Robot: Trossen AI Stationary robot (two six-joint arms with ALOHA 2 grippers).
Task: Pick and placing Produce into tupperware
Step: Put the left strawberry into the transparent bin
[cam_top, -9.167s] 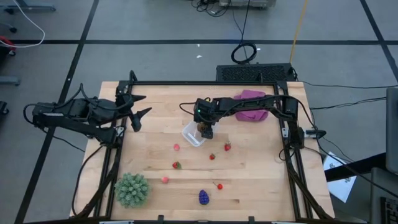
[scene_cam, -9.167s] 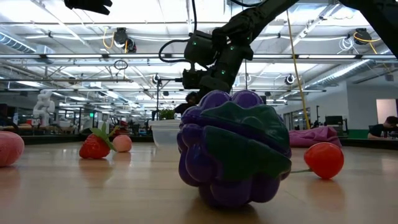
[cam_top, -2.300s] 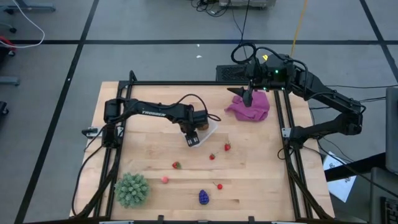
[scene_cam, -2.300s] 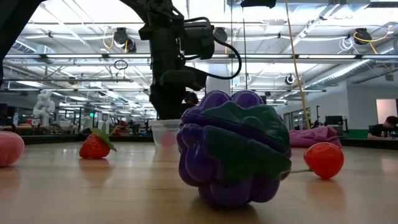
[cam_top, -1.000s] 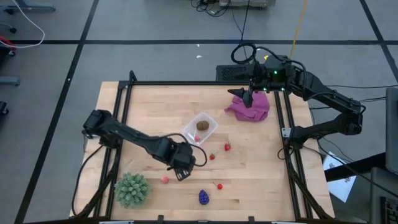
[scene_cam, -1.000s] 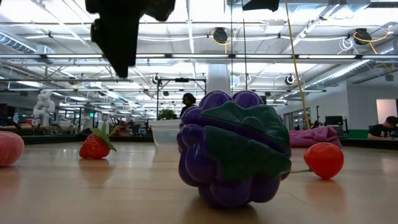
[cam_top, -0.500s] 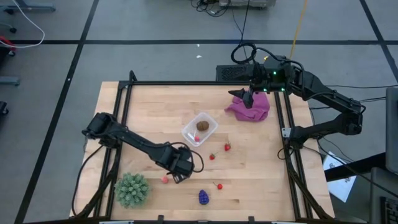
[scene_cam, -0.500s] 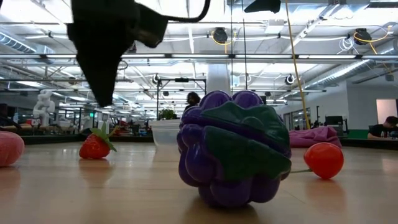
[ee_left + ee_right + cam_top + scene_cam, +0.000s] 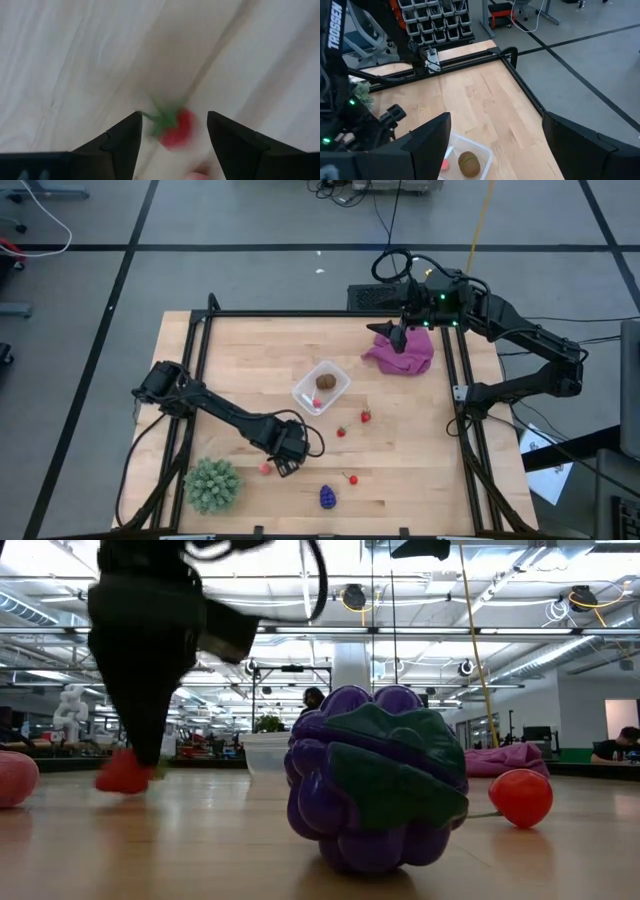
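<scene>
Red toy strawberry with green leaf cap (image 9: pixel 173 128) sits on the wood table (image 9: pixel 400 470) between the left gripper (image 9: pixel 173 131) fingers, jaws part-open, nothing gripped, front-left of the clear plastic square tub (image 9: pixel 321 387); right gripper (image 9: pixel 398 340) open, empty, parked above the magenta cloth (image 9: pixel 415 355).

A: Is there any writing you can read anywhere?

B: Only one piece. In the right wrist view, white capital letters run lengthwise along a dark arm segment (image 9: pixel 335 25) at the edge of the picture. They read "TROSSEN", the maker's brand.

A: Anything on the counter, the fruit or the clear tub?

B: No lettering there. From above, the left arm (image 9: pixel 225 412) carries no mark that can be made out.

A: And the room behind, in the low view?

B: Lamps and beams, but no sign or number legible. The storage bins (image 9: pixel 437 20) in the right wrist view show no readable labels either.
</scene>
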